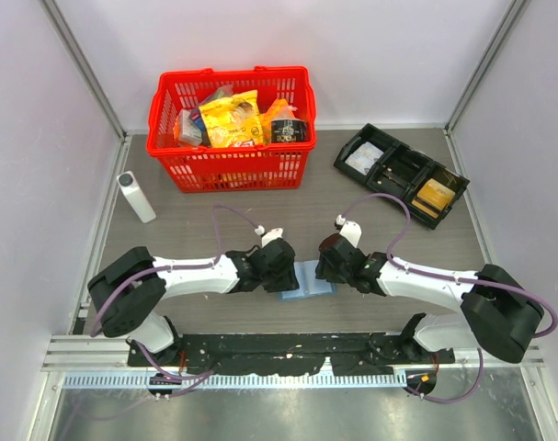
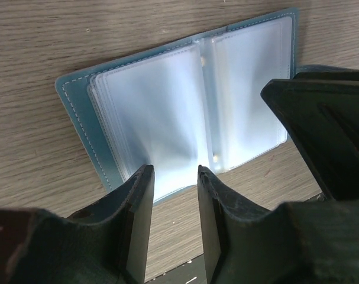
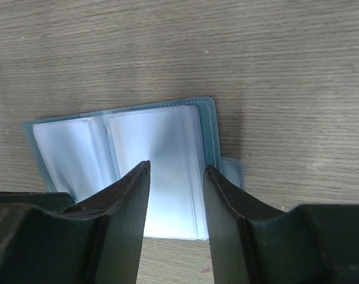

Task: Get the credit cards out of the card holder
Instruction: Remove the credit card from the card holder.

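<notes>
On the wood-grain counter (image 1: 214,234), the card holder (image 1: 311,278) lies spread flat between my arms, my left end effector (image 2: 173,177) and right end effector (image 3: 176,171) each over one half, jaws parted and gripping nothing, likely to steady it for emptying its clear sleeves (image 2: 155,106).

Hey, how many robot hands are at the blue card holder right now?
2. The left hand is at the left side of the open card holder. The right hand is at its right side. Both have their fingers apart. Neither is hidden.
</notes>
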